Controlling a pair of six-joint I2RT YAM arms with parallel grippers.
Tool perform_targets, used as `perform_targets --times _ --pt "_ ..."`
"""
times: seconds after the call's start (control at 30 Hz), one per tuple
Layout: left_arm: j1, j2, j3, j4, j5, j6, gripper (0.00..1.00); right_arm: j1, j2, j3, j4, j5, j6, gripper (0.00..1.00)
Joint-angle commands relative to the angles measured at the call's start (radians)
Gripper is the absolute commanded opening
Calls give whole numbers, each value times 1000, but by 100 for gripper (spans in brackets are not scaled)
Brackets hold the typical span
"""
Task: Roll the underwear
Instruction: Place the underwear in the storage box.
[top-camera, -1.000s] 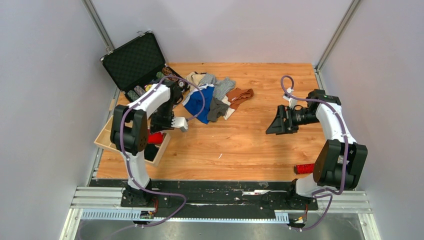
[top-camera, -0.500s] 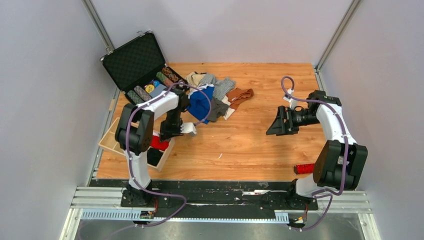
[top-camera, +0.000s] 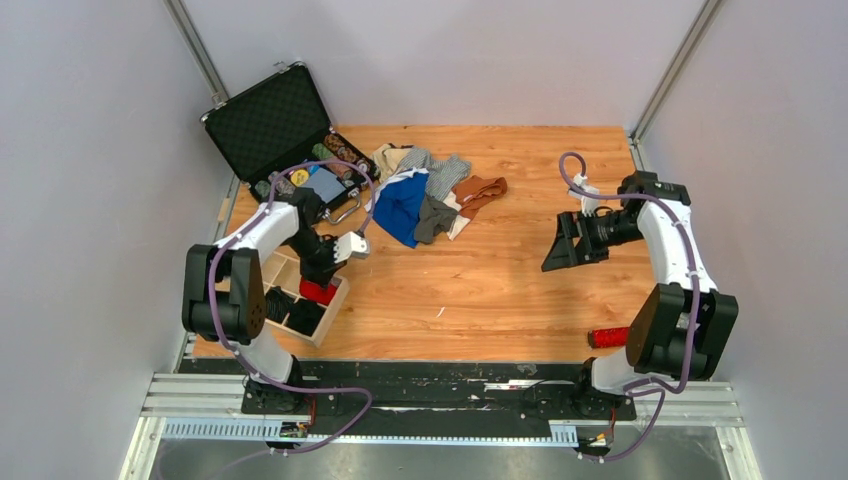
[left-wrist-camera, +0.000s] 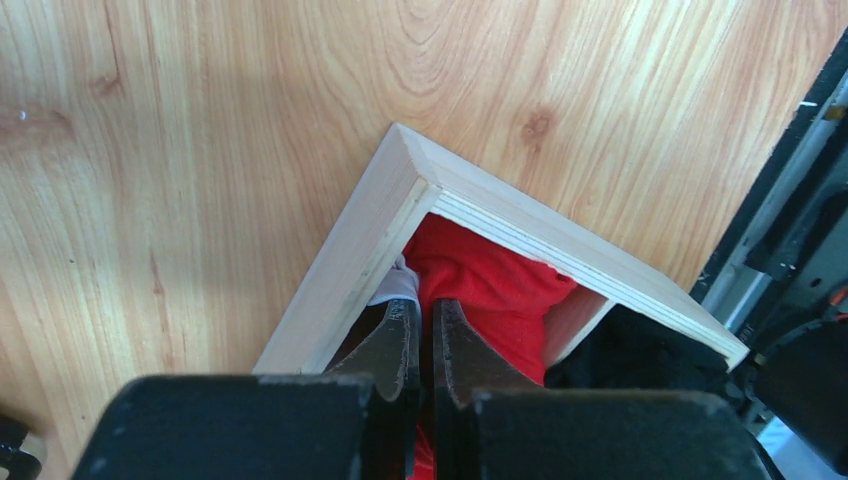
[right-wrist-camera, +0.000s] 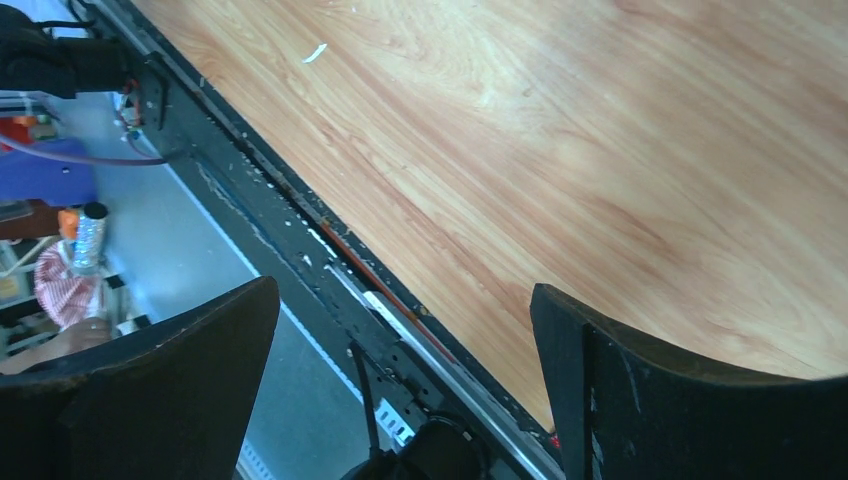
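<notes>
Evidently part-way: the left pincer (left-wrist-camera: 425, 308), jaws shut, noses at a red underwear bundle (left-wrist-camera: 492, 285) in the wooden box (left-wrist-camera: 385, 225), dark pieces (top-camera: 298, 316) lie alongside, yet an unrolled underwear heap (top-camera: 425, 195) lies on the table (top-camera: 480, 290) and the right pincer (right-wrist-camera: 405, 300) hangs wide open, empty.

An open black case (top-camera: 268, 122) stands at the wooden table's (top-camera: 500, 270) far-left corner, with what look like rolled and folded cloth items inside. A compartmented wooden box (top-camera: 331, 299) sits nearer — a red bristly stick (top-camera: 606, 337) lies near-right.
</notes>
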Motion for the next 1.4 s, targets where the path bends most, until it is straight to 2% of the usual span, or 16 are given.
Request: perform_targets --times 0.0,0.23,0.27,0.3,0.37,0.57,0.7,0.77,0.87,0.93,1.0,1.13,1.37 --pt "2 60 -125 248 143 78 0 -4 -31 70 -25 71 -32 100" --pt "2 30 -150 362 65 -47 2 -4 -29 92 -18 101 -29 100" --pt "2 21 -141 350 62 -82 6 -4 -30 97 -18 97 -26 100" --pt "1 -9 -115 342 64 -99 15 -4 -32 100 -17 94 -25 100" --pt "1 -74 -80 318 71 -149 25 -4 -37 106 -15 88 -22 100" --pt "1 -201 60 170 47 -233 45 -4 -52 91 -10 64 -16 100" --pt "1 -253 84 76 20 -226 55 -4 -55 82 -8 51 -14 100" --pt "2 -274 87 52 10 -240 56 -4 -55 81 -7 44 -11 100" --pt "2 -291 102 44 -58 -335 59 -4 -59 82 -4 35 -7 100" --pt "1 -287 115 40 -119 -418 70 -4 -60 79 -1 29 -5 100" --pt "1 -241 141 -5 -160 -482 76 -4 -62 73 1 24 -5 100" --pt "3 -165 177 -76 -253 -557 76 -4 -67 62 4 17 -5 100" --pt "3 -82 188 -128 -231 -571 71 -4 -76 47 7 18 -3 100"
